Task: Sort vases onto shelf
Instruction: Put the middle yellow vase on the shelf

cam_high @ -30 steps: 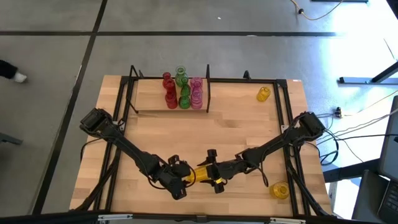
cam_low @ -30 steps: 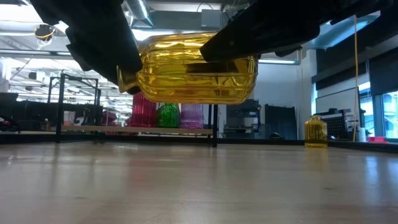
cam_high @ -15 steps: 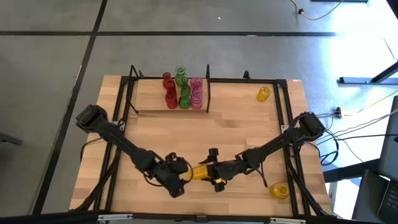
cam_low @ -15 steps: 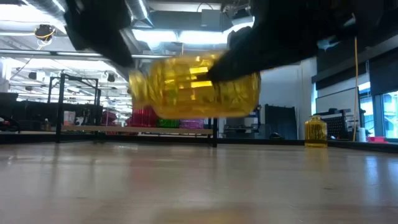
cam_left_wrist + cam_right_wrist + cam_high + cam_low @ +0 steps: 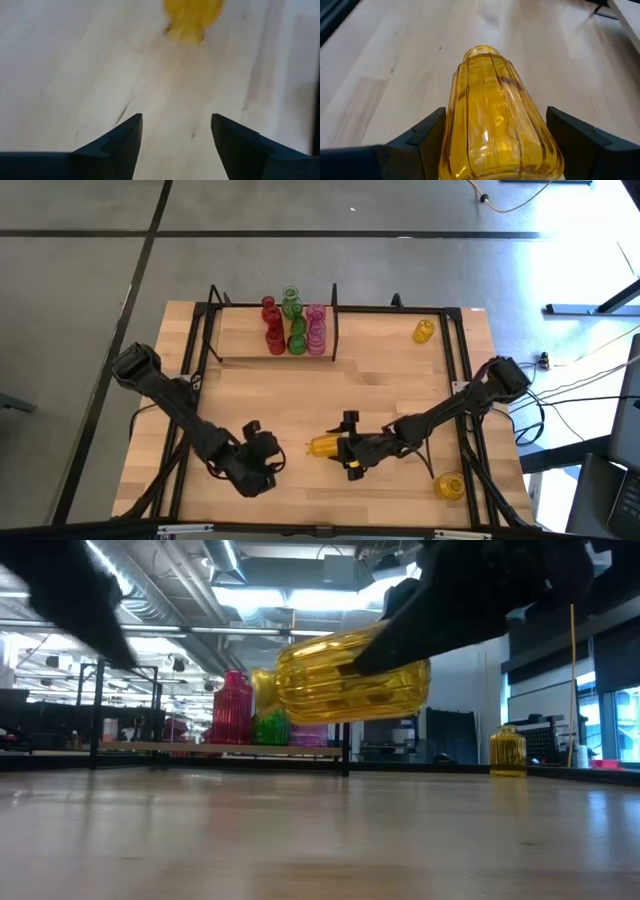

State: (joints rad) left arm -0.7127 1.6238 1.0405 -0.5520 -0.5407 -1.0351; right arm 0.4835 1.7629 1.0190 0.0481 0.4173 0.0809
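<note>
Clamped around a yellow vase (image 5: 326,446), the right gripper (image 5: 349,452) holds it sideways above the table (image 5: 400,380), neck pointing away from the jaws. Nearby, the left gripper (image 5: 262,453) hangs open and empty. Several red, green and pink vases (image 5: 293,326) stand on the shelf (image 5: 235,340); two more yellow vases (image 5: 424,331) wait on the table, so sorting looks over halfway done.

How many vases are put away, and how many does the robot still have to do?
Done: about seven red, green and pink vases stand on the shelf. In hand: the right gripper holds a yellow vase sideways above the table; the left gripper is open beside it. Left: that one and two yellow vases on the table.
</note>
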